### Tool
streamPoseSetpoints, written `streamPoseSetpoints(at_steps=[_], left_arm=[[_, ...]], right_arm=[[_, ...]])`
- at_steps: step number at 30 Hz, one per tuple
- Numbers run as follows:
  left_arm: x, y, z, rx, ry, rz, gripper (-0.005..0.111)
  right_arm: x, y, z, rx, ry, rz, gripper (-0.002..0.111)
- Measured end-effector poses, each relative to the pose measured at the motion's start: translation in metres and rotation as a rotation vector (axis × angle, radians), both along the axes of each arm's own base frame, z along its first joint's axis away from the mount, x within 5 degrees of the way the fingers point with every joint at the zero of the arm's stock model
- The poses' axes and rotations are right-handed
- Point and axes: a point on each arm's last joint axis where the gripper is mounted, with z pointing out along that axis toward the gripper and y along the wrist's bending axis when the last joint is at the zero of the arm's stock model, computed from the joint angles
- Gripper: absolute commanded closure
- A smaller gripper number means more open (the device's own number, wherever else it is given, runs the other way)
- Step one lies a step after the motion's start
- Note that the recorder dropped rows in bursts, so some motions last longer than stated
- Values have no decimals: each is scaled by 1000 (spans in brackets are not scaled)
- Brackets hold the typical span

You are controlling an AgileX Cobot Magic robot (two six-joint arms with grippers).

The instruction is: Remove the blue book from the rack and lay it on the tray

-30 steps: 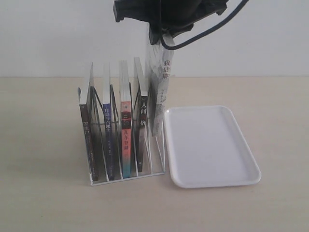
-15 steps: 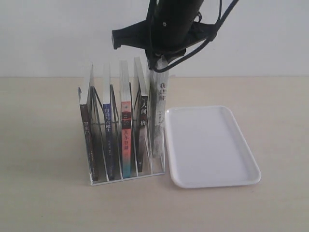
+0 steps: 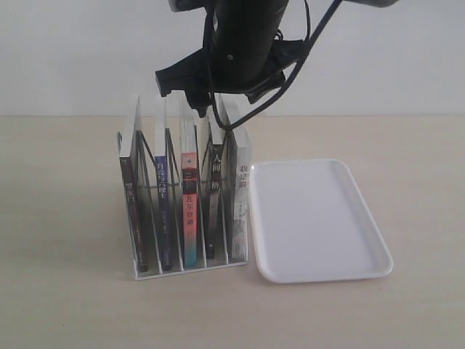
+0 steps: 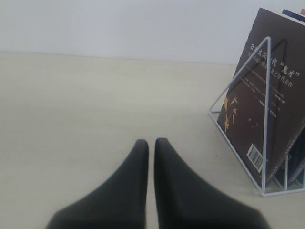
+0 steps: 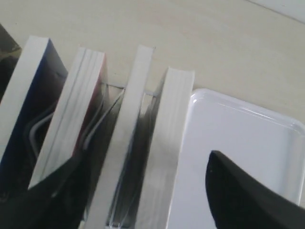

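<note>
Position of the task item: the thin paperback with the dark blue spine, the blue book point(image 3: 161, 196), stands upright in the second slot from the left of the small white wire rack point(image 3: 174, 271), seen from the exterior view. It is not gripped.

Right gripper point(image 5: 143, 167): fingers apart and empty, poised above the rack's tray-side end. Left gripper point(image 4: 151, 143): fingers together, holding nothing, low over the pale wooden table point(image 3: 73, 305) beside the rack.

Recommended execution: shift the right gripper across to the blue spine and straddle that book's top edge alone. The red-and-teal-spined neighbour point(image 3: 190, 211) stands close, so descend squarely. Lift vertically until clear of the dividers before turning the book flat.

Count: five books, one rack, one flat white rectangular plastic tray point(image 3: 327, 277), two grippers
</note>
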Motion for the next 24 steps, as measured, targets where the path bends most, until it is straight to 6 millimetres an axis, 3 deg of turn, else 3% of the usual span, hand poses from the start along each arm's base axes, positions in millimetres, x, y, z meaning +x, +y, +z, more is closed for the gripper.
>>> streamPoseSetpoints(at_steps=[4, 7, 13, 18, 24], left_arm=[[0, 0, 0, 0, 0, 0, 102], [0, 0, 0, 0, 0, 0, 102], [0, 0, 0, 0, 0, 0, 102], [0, 0, 0, 0, 0, 0, 102], [0, 0, 0, 0, 0, 0, 102]], right_arm=[[-1, -3, 4, -22, 7, -10, 64], [-5, -7, 21, 1, -13, -15, 70], [-18, -15, 54, 90, -57, 6, 72], [-26, 2, 54, 224, 1, 91, 72], [-25, 15, 37, 208, 42, 104, 72]])
